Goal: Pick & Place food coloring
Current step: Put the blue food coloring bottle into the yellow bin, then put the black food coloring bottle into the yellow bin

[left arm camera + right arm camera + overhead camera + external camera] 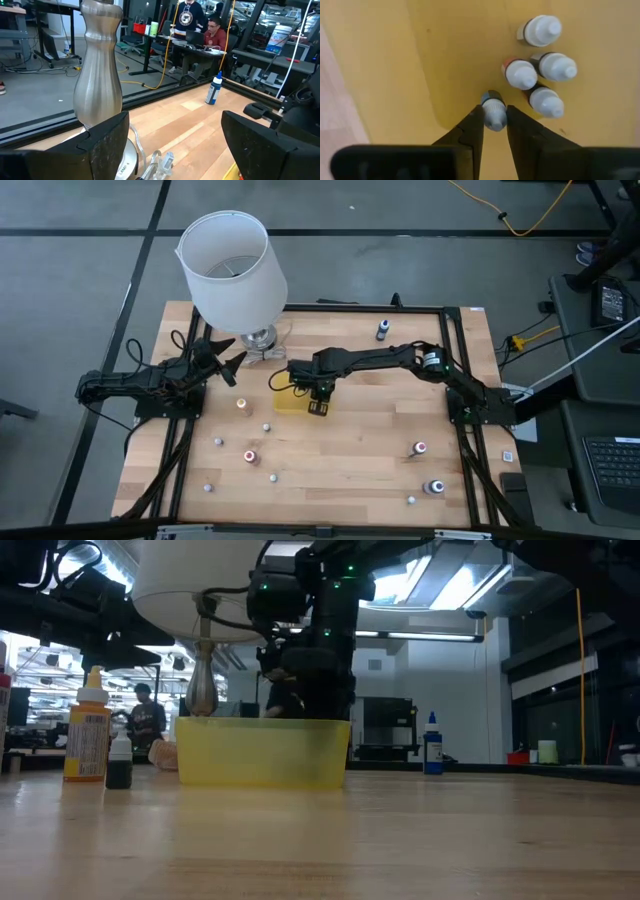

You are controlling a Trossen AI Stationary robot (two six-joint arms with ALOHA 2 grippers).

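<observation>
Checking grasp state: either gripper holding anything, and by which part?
Right gripper pinches a food coloring bottle by its cap end, over the yellow tray. Left gripper is open, empty.

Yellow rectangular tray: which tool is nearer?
Right. The right tool is directly over the yellow rectangular tray; the left tool waits off beside the silver lamp base.

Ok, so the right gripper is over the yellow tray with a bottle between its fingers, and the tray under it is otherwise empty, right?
Not quite. The right gripper is over the yellow tray with a small bottle between its fingers, but the tray isn't otherwise empty: the right wrist view shows four more food coloring bottles already standing in it, clustered just beyond the gripper.
</observation>
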